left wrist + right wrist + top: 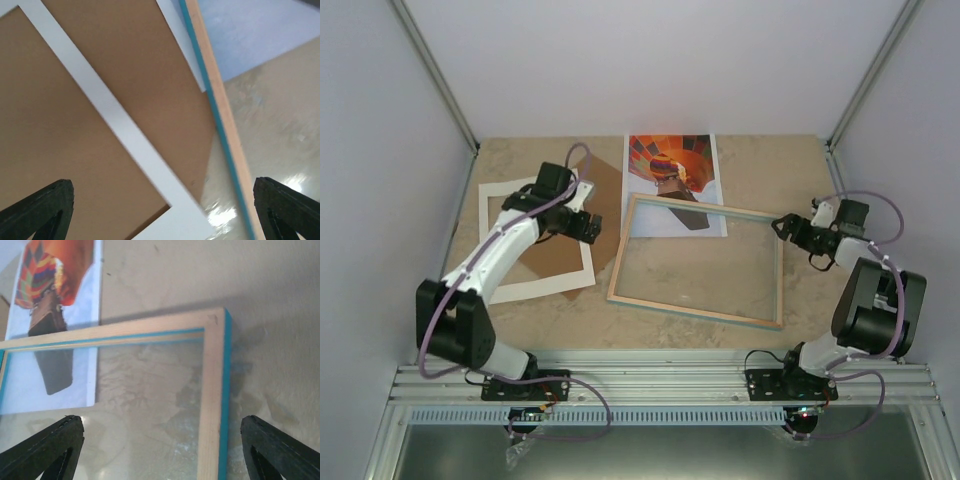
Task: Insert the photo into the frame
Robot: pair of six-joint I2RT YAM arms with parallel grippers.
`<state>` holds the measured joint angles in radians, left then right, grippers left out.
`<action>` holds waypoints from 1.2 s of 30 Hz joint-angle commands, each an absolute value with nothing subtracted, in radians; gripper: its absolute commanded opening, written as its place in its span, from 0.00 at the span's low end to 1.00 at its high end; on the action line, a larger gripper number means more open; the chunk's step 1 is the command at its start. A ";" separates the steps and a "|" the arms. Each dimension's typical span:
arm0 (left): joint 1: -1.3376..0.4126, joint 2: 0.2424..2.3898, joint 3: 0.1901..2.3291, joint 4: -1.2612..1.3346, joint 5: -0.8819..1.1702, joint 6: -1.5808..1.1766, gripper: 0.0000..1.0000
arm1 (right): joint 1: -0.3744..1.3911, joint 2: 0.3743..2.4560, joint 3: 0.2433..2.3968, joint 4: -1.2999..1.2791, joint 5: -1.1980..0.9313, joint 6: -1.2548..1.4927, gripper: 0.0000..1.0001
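Observation:
The frame [695, 308] lies flat mid-table with its bare wood face up and a turquoise edge showing [212, 390]. The photo [670, 165] of a striped balloon lies face up behind it. Its near part sits under the frame's far rim and shows through the pane [50, 380]. My right gripper [782, 225] hangs open just above the frame's far right corner [161, 419], holding nothing. Open and empty too, my left gripper [592, 228] hovers off the frame's left rim [227, 125], over the mat and board [162, 182].
A white cardboard mat [535, 288] lies at the left with a brown backing board [555, 255] beneath it, both under the left arm [115, 120]. Grey walls close off the table at the back and both sides.

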<state>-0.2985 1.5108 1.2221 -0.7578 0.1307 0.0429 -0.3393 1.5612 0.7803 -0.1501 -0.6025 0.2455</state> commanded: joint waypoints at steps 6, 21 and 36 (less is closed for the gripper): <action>-0.213 1.314 0.969 -0.729 -0.063 0.598 0.99 | -0.325 1.394 0.897 -0.301 -0.767 -0.133 0.96; 0.211 1.310 1.014 -0.865 0.049 0.713 0.97 | -0.182 1.257 0.865 -0.324 -0.810 -0.199 0.98; 0.691 1.135 0.694 -0.620 0.015 1.378 0.99 | -0.155 1.231 0.849 -0.334 -0.854 -0.176 0.98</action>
<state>0.6121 1.1934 0.7570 -0.7231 0.0132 1.0508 -0.1593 1.2514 0.8608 -0.3347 -0.8127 -0.1810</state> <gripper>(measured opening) 0.992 0.975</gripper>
